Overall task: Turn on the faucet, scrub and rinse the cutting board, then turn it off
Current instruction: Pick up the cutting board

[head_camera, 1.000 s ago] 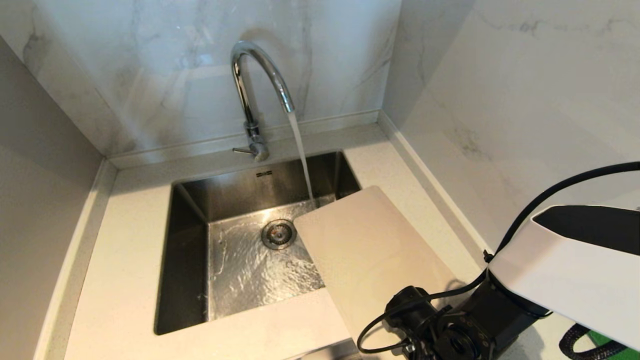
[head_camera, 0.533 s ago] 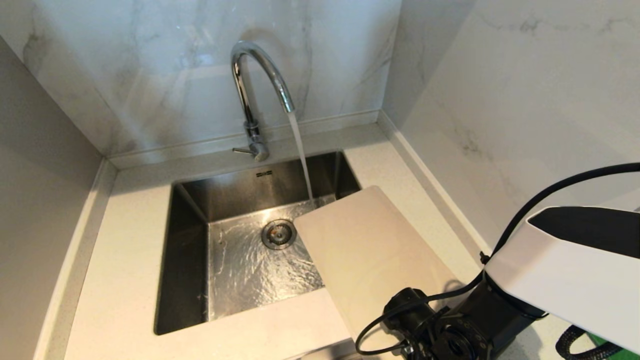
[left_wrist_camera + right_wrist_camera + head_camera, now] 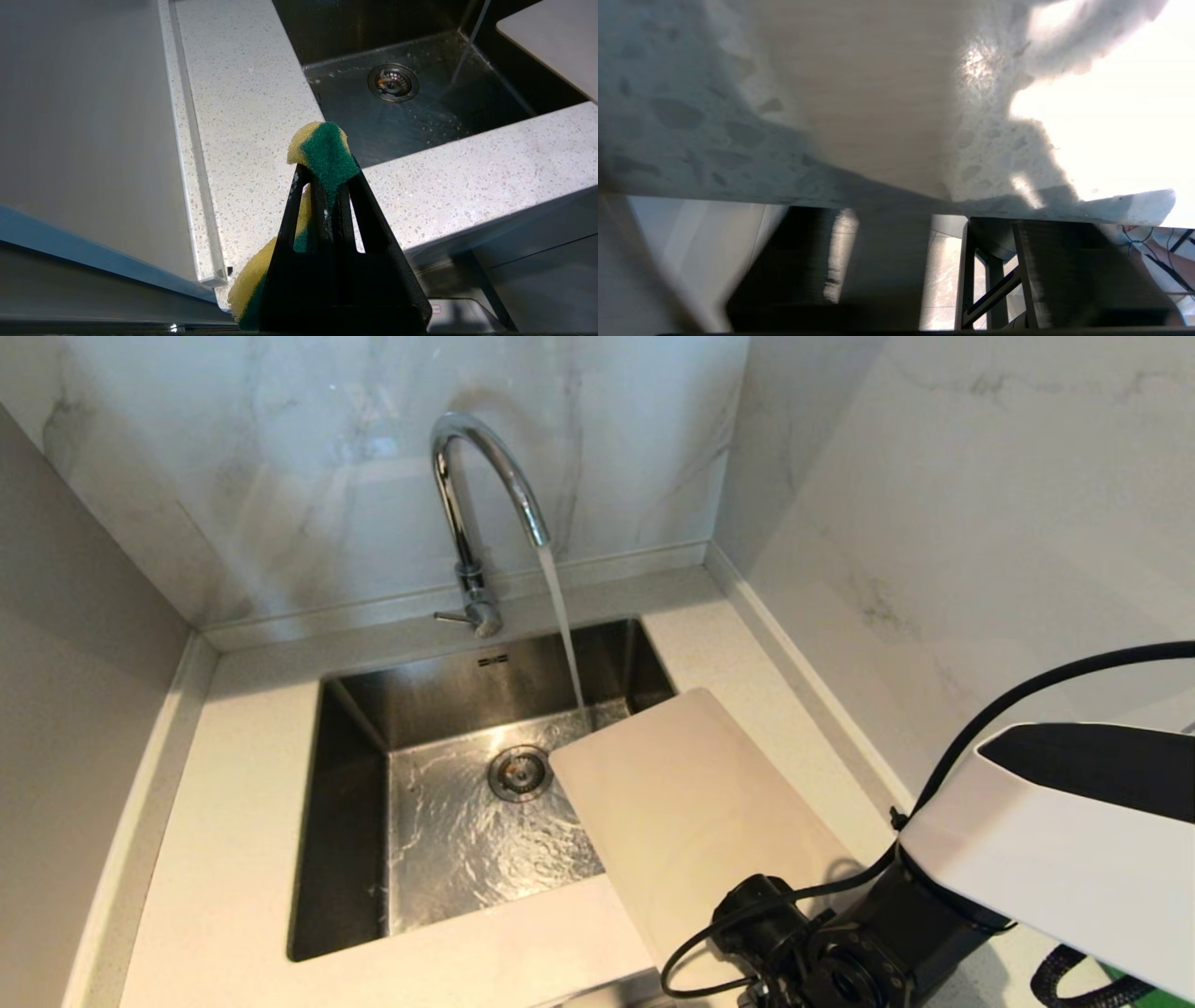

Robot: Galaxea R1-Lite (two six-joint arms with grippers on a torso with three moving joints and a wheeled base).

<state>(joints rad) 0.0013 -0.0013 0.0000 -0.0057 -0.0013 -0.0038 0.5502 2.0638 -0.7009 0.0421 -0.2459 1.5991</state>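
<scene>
Left claw (image 3: 327,186): clenched on a yellow and green sponge (image 3: 322,154), hanging at the near left, in front of the counter (image 3: 252,93) edge and out of the head view.
Right claw: sitting at the near right under the head camera; only its black wrist (image 3: 840,952) is showing there. In the wrist view its dark fingers (image 3: 994,280) are reaching at the board's near end, still open, not yet gripping it; whether they are closing cannot be told.
Cutting board (image 3: 681,812): lying on the right counter, its far left corner jutting over the sink (image 3: 355,821) rim. Its long axis is running from near right to far left, pointing toward the faucet.
Key relation: the board's near end is lying directly ahead of the right claw, so the right arm is the nearer one; the sponge is waiting well apart on the left.
Water stream (image 3: 560,625): falling just beyond the board's far corner and missing its face, spreading over the sink floor.
Faucet (image 3: 476,513): running, standing at the far edge behind the sink, side lever (image 3: 455,615) sticking out to the left.
Judged next need: the board probably has to go farther left along its own axis to get under the water.
</scene>
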